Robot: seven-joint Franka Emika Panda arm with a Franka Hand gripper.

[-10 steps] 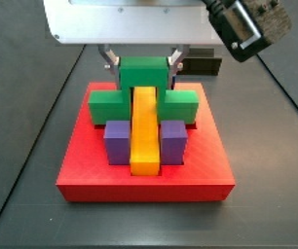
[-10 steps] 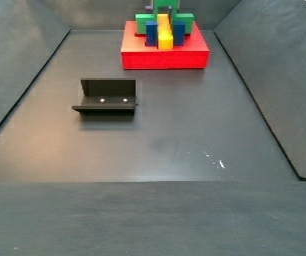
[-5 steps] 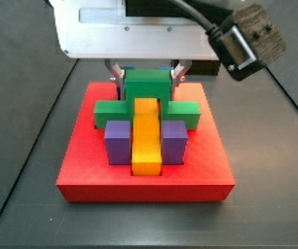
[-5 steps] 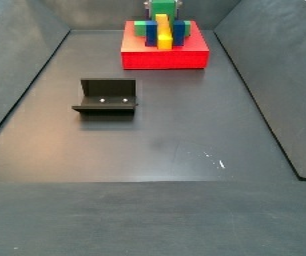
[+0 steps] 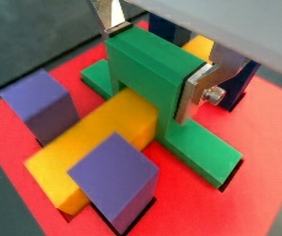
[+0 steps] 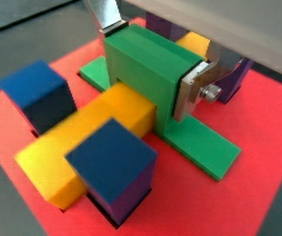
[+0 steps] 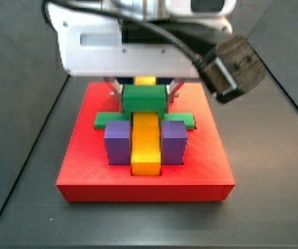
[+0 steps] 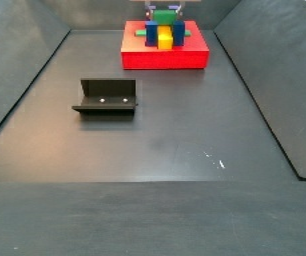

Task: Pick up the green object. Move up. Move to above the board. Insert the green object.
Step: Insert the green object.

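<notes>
Two silver fingers (image 5: 203, 90) of the claw (image 5: 156, 51) clamp the bright green bridge-shaped piece (image 5: 158, 81). It straddles the long yellow bar (image 5: 100, 147) on the flat red board (image 7: 146, 180).

Two-finger parallel-jaw gripper (image 5: 156, 55): flat silver metal finger plates (image 5: 203, 90), one with a round screw head showing near its tip in both wrist views. In a side view, the boxy white-grey gripper body (image 7: 123, 47) sits above the fingers, a thick black cable (image 7: 178, 39) loops across its front, and a dark blocky wrist camera module (image 7: 233, 68) hangs tilted beside it.
</notes>
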